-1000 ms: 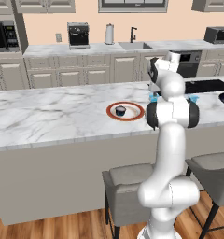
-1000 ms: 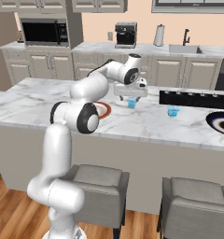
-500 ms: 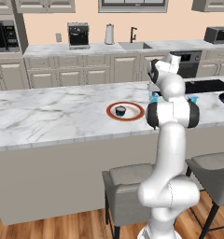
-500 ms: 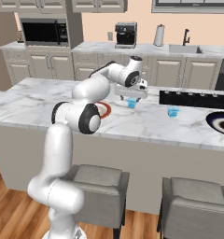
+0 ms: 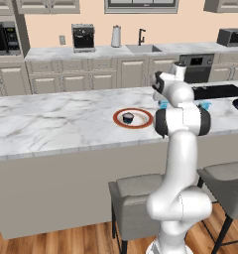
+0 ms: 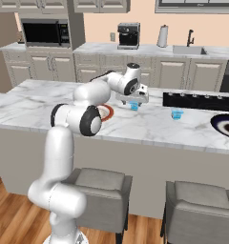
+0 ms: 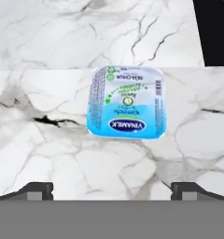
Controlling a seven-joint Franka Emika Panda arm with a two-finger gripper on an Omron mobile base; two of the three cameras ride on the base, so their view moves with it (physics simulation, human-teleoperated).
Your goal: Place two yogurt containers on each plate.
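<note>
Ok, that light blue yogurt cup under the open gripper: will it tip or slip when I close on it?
The yogurt cup looks squat and flat-lidded, so tipping seems unlikely. It is small, probably light, and may skate on the smooth marble counter if one finger touches first. Its thin-looking walls could flex, so the open gripper should probably close gently and centred.

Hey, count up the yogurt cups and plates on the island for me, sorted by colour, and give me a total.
Light blue yogurt cups: 2, one under the open fingers, one further right.
Dark navy yogurt cup: 1, on the red-rimmed plate.
Red-rimmed plate: 1.
Dark plate: 1.
Total: 5
</note>
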